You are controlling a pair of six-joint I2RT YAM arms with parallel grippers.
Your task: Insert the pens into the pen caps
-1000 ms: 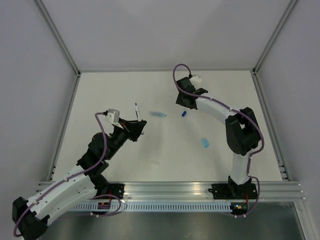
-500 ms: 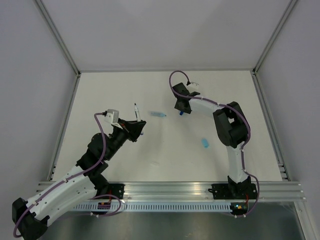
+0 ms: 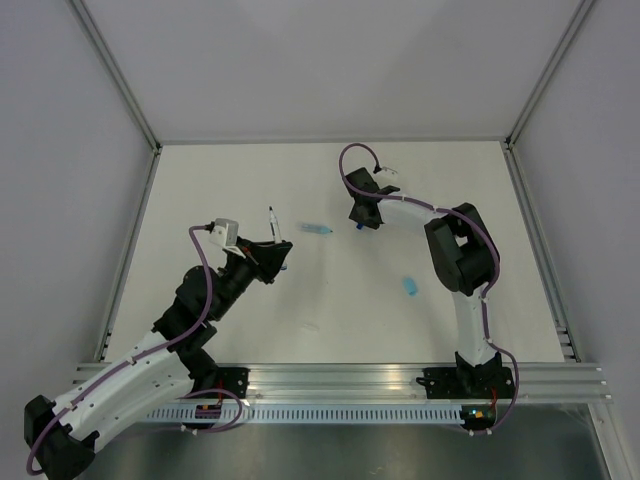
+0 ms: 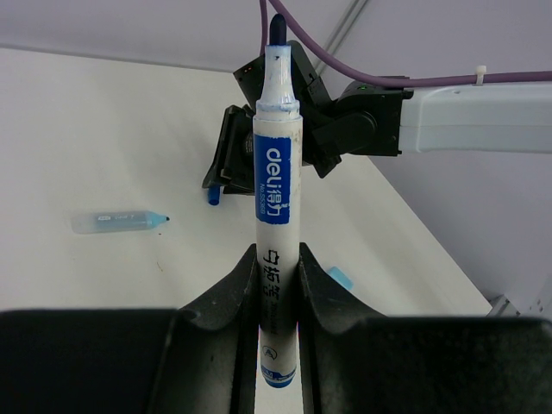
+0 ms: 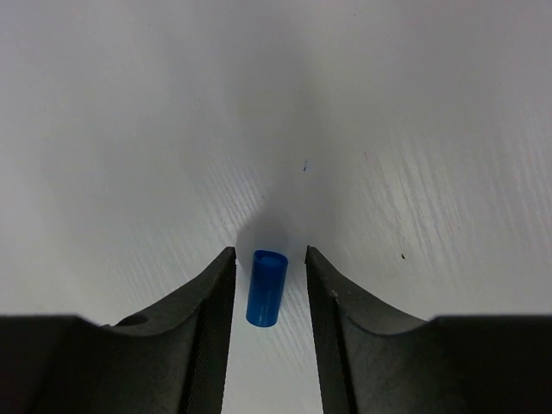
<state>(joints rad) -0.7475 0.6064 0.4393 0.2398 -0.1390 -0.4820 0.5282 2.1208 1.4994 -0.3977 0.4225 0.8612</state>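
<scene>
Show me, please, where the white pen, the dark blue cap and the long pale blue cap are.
white pen (image 4: 277,172), left wrist view, on its blue label.
dark blue cap (image 5: 266,289), right wrist view, middle of its body.
long pale blue cap (image 4: 112,222), left wrist view, middle of its barrel.

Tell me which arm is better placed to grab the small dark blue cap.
Right. The right hand is open, one finger each side of the dark blue cap. The left hand is shut on the white pen, away from it.
</scene>
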